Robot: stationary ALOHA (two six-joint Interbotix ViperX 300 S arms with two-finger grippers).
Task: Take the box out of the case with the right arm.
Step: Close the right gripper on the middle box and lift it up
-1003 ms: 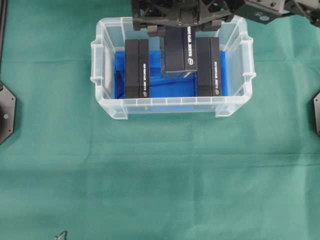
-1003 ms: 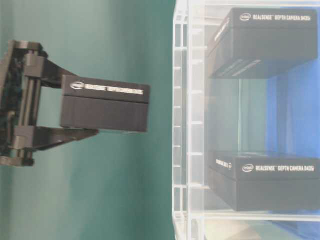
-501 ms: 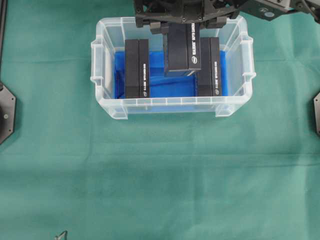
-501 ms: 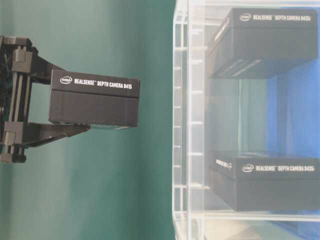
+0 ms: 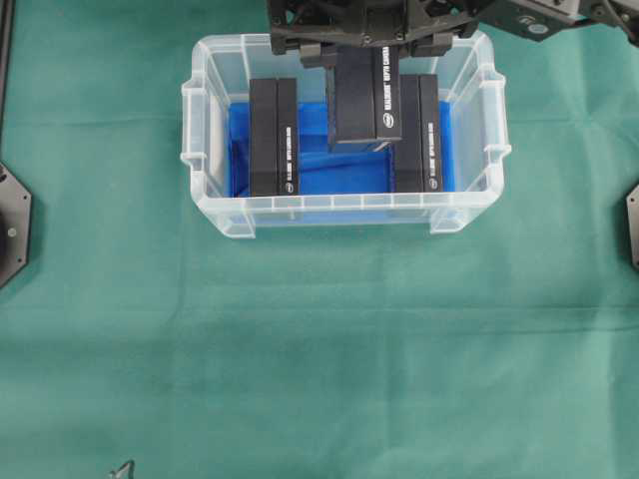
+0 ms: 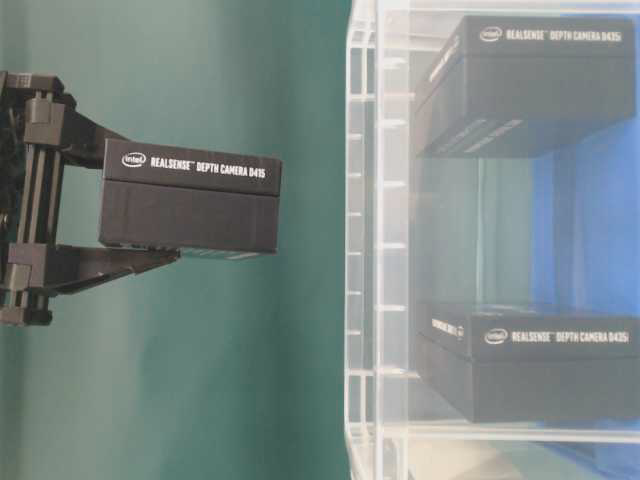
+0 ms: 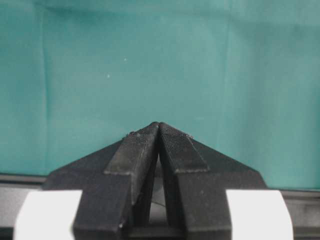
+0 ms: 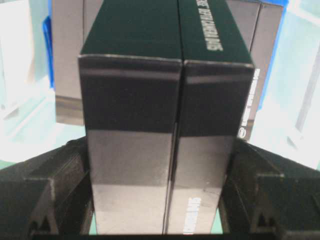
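Note:
The clear plastic case (image 5: 344,207) with a blue floor stands on the green cloth at the top middle of the overhead view. My right gripper (image 5: 366,58) reaches in from the top edge and is shut on a black box (image 5: 364,100) labelled as a depth camera. In the table-level view the held box (image 6: 190,195) hangs fully clear of the case's rim (image 6: 362,240). The right wrist view shows the box (image 8: 165,125) clamped between both fingers (image 8: 62,190). My left gripper (image 7: 159,126) is shut and empty over bare cloth.
Two more black boxes stay on edge in the case, one at the left (image 5: 273,138) and one at the right (image 5: 419,135), on either side of the held box. Arm bases sit at the left (image 5: 10,230) and right (image 5: 632,225) edges. A small metal clip (image 5: 122,469) lies at the bottom left.
The held box has risen a little farther from the case's rim and straightened from a slight tilt. Over the last half second it has barely moved. The left gripper shows no change.

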